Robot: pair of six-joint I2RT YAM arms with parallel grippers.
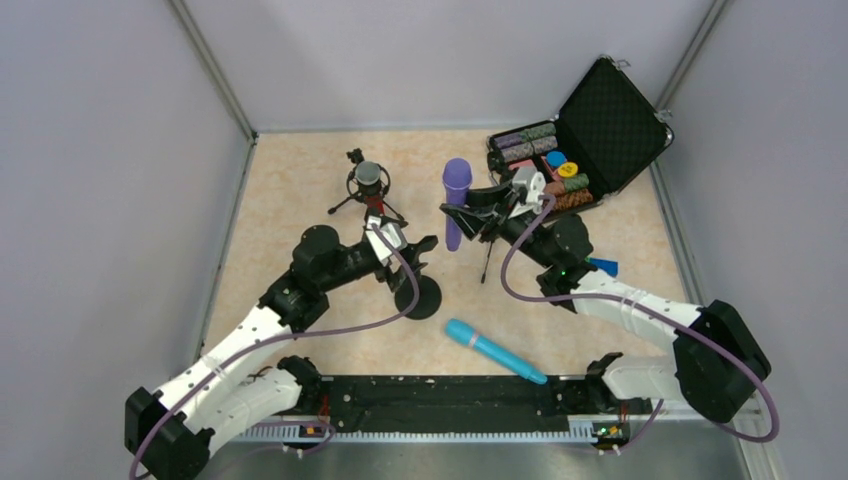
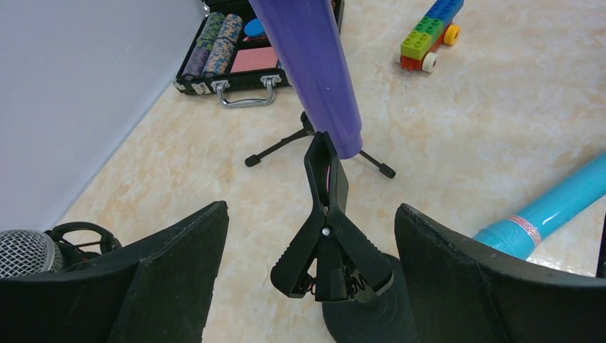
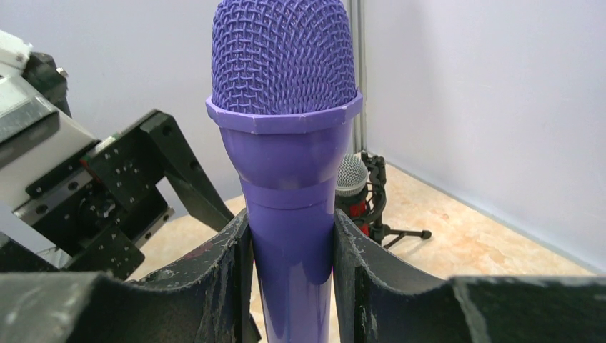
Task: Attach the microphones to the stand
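Observation:
My right gripper [image 3: 291,218] is shut on the handle of the purple microphone [image 3: 284,107], holding it upright above the table [image 1: 456,195]. Its lower end hangs just past the tip of the black spring clamp [image 2: 327,229] of a round-based stand [image 1: 424,297]. My left gripper [image 2: 311,211] is open, its fingers [image 2: 179,275] on either side of that clamp without touching it. The light blue microphone [image 1: 495,350] lies flat near the front edge. The red microphone with a silver head [image 1: 370,178] sits in a small tripod stand at the back.
An open black case [image 1: 610,120] with poker chips stands at the back right. A multicoloured block train [image 2: 429,32] is on the table beyond the clamp. Another tripod's legs [image 2: 314,146] spread behind the purple microphone. Grey walls close in both sides.

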